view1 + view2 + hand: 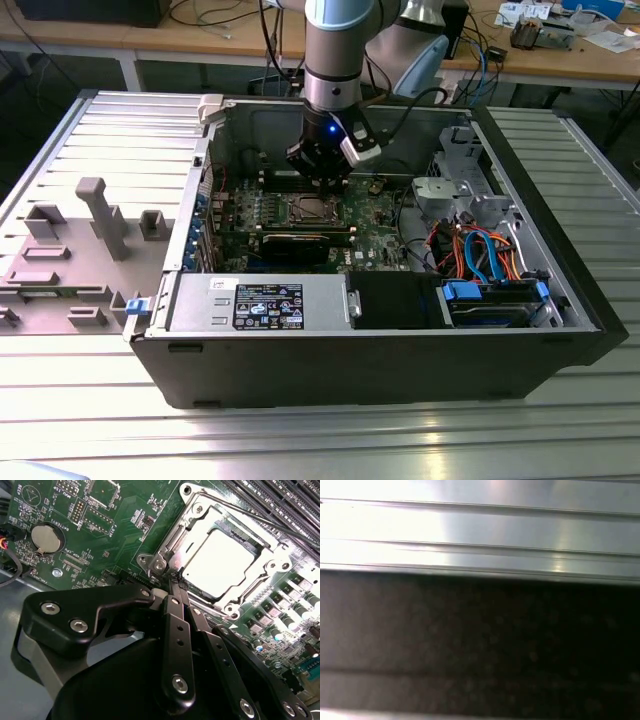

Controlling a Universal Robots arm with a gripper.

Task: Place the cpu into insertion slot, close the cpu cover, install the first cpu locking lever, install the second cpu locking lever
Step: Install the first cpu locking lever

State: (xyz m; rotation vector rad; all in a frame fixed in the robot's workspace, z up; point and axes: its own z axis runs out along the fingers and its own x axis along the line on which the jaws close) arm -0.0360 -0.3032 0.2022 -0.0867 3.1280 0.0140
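The cpu (216,563) lies flat in the insertion slot (235,611), its pale silver-grey top glaring bright through the window of the cpu cover (272,562), a thin shiny metal frame closed down over it with screws at its corners. The gripper (175,582) stands just off the socket's near corner, its black fingers (176,607) pressed together with nothing between them, their tips touching or almost touching the silvery rim there. A thin wire locking lever (260,521) runs along the far side of the frame from the fingertips. In the second wrist view the green motherboard (120,515) also shows a round coin battery (47,536) off to one side of the fingers. The exterior view shows the gripper (322,180) lowered into the open computer case (400,370), above the socket. The first wrist view gives ribbed, shiny aluminium rails (480,530) above a dark speckled surface.
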